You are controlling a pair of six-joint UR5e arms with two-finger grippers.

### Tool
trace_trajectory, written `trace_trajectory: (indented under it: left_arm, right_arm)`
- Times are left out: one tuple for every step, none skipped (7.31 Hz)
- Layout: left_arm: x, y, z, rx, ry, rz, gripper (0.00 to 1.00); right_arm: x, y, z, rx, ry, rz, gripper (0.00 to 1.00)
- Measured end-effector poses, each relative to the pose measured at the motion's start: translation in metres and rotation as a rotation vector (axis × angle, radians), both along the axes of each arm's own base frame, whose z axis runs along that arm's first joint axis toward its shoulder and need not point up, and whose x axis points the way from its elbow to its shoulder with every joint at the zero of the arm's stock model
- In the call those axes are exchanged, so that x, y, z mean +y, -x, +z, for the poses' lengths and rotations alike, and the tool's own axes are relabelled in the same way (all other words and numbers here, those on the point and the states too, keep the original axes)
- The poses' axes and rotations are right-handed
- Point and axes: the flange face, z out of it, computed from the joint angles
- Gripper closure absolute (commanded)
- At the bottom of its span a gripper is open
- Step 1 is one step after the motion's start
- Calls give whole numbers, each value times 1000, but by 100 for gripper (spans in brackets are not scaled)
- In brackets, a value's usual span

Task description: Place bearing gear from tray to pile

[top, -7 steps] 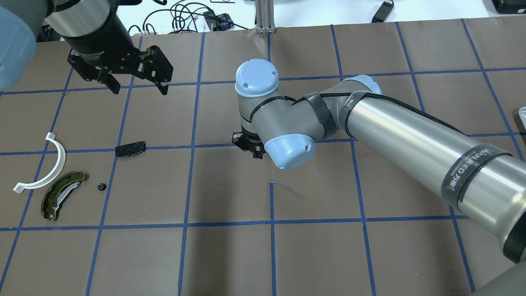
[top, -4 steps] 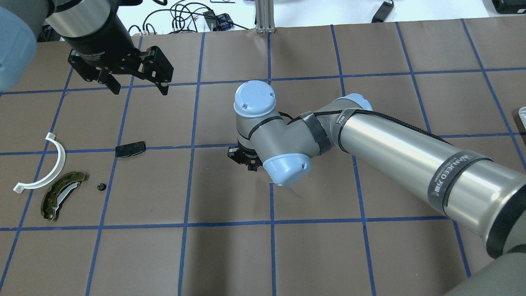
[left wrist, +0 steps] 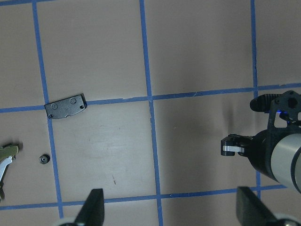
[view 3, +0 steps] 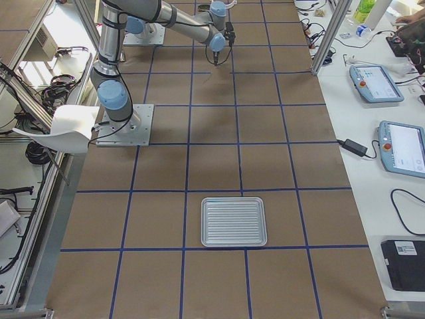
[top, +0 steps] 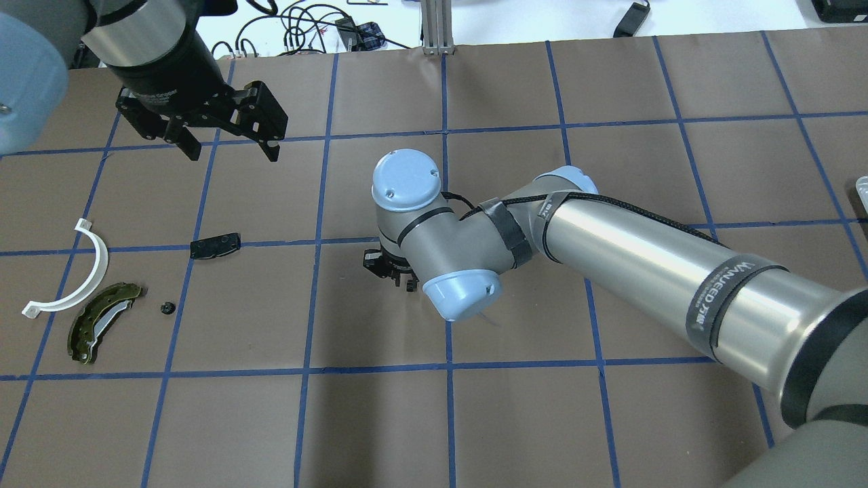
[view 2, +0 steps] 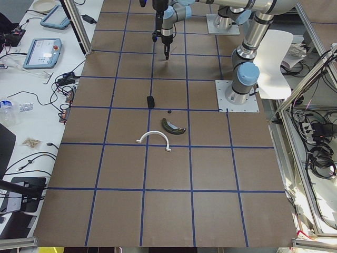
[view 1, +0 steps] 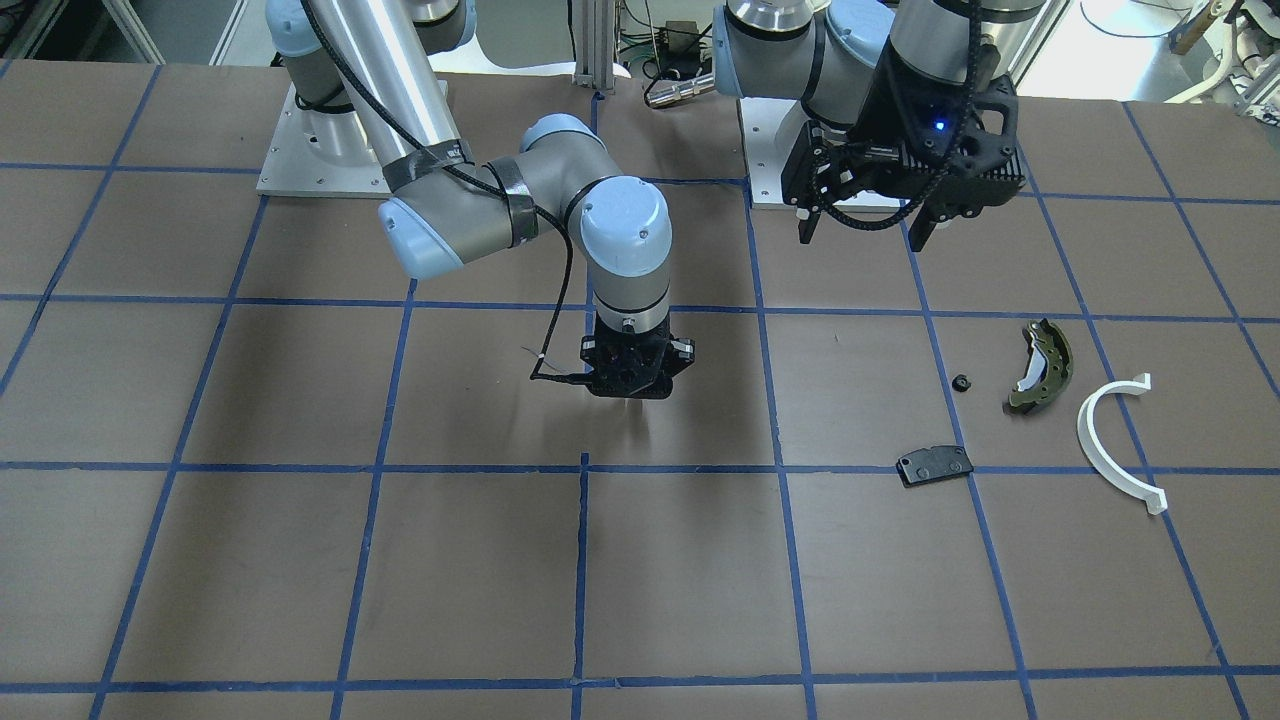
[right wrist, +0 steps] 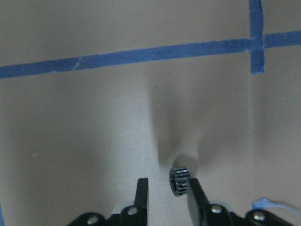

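In the right wrist view the small toothed bearing gear (right wrist: 179, 181) hangs above the brown table, close against one finger. My right gripper (right wrist: 167, 188) is opening to let it go. The overhead view hides most of that gripper (top: 390, 270) under its own wrist, near the table's middle. The pile lies far to its left: an olive brake shoe (top: 102, 329), a white half-ring (top: 83, 274) and a flat black pad (top: 215, 245). My left gripper (top: 230, 150) hovers open and empty beyond the pad. The ribbed metal tray (view 3: 234, 221) shows bare in the exterior right view.
A tiny black gear-like part (top: 167, 308) rests beside the brake shoe. Blue tape lines grid the table. Cables and a metal post (top: 437, 27) sit past the far edge. My right forearm (top: 651, 271) stretches across the table's right half.
My right arm has swung left and a little nearer across the table with the gear in its gripper. The left gripper has barely shifted. The pile is unchanged.
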Motion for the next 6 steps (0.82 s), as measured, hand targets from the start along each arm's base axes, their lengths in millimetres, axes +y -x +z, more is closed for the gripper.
trace_trajectory:
  left_arm:
    - [0,0,-9,1,-16,4,0]
    - [-1,1,-23,0,-39,4,0]
    - [0,4,-40,2,-65,14,0]
    - [2,8,-64,4,-76,35,0]
    - [4,16,-97,8,-49,51,0]
    - [7,32,-133,12,-3,51,0]
  right_arm:
    - [-3,0,5,-11,27,4,0]
    - [-11,6,8,-6,49,16,0]
    - [-25,24,10,25,73,32,0]
    - [-44,50,12,59,92,45,0]
    - [-62,80,15,85,92,62,0]
    - [-77,113,23,103,78,76,0]
